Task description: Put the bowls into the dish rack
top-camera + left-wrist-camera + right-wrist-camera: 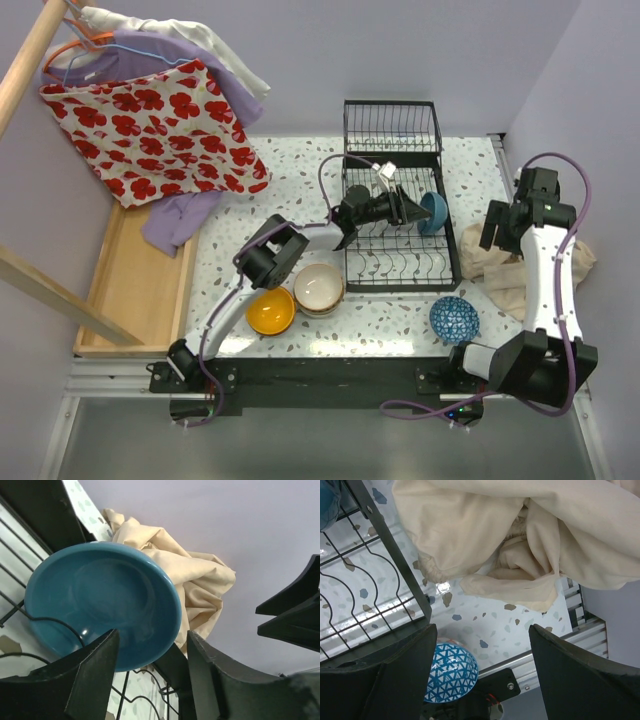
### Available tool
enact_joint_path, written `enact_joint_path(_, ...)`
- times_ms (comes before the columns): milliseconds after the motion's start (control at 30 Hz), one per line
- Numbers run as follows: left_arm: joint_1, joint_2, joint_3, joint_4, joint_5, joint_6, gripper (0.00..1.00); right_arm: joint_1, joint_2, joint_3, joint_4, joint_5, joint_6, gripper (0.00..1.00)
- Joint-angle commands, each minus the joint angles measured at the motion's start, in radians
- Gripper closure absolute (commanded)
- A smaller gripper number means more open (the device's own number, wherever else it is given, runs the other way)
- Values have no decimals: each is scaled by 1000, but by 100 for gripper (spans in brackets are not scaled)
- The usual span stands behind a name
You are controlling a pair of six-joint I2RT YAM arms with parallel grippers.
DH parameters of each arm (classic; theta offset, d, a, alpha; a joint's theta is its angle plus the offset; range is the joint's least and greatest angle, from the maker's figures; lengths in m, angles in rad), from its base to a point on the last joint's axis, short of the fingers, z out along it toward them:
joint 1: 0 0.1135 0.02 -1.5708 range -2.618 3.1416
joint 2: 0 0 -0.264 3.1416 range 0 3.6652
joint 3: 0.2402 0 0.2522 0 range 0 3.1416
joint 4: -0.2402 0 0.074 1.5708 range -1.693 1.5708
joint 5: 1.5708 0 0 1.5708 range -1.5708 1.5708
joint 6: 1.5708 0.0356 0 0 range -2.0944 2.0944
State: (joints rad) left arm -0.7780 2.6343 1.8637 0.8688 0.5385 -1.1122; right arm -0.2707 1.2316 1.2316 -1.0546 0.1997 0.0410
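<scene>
The black wire dish rack [400,262] stands mid-table. A plain blue bowl [434,213] stands on edge among the tines at its right side. My left gripper [408,208] is open just left of that bowl. In the left wrist view the bowl [100,600] sits just beyond my open, empty left gripper [152,675]. An orange-yellow bowl [270,311] and a cream bowl [319,287] sit left of the rack. A blue-white patterned bowl [455,318] sits at the front right. My right gripper [497,228] hovers open above the beige cloth.
A crumpled beige cloth [495,268] lies right of the rack, under the right arm, and fills the top of the right wrist view [520,540]. A wooden tray [135,290] lies at the far left, under hanging clothes [160,125]. The rack's raised basket section [392,128] is at the back.
</scene>
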Motion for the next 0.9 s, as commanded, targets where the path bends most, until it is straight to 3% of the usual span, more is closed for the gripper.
enact_joint_path(0,20,-137,-41,-94,-21,101,36,-5,-4,66,-2,23,-12,21)
enact_joint_path(233,48,-281,-121,-289,-23,274,32,-5,-37,89,-31,18,-15,21)
enact_joint_path(467,51,-432,-110,-670,-70,538,32,-5,-98,72,-48,10,-19,20)
enact_joint_path(567,34,-584,-230,-708,-57,737,32,-5,-135,69,-59,-26,-67,19)
enact_joint_path(633,8,-699,-334,-712,32,947,33,-5,-150,77,-65,-23,-95,18)
enact_joint_path(767,-44,-798,-380,-938,182,1309,33,-4,-178,144,-52,-16,-67,18)
enact_joint_path(833,-64,-809,-367,-1019,143,1345,33,-5,-170,190,-41,-51,-49,18)
enact_joint_path(867,-66,-800,-345,-1136,132,1359,34,-4,-164,203,-35,-72,-49,18)
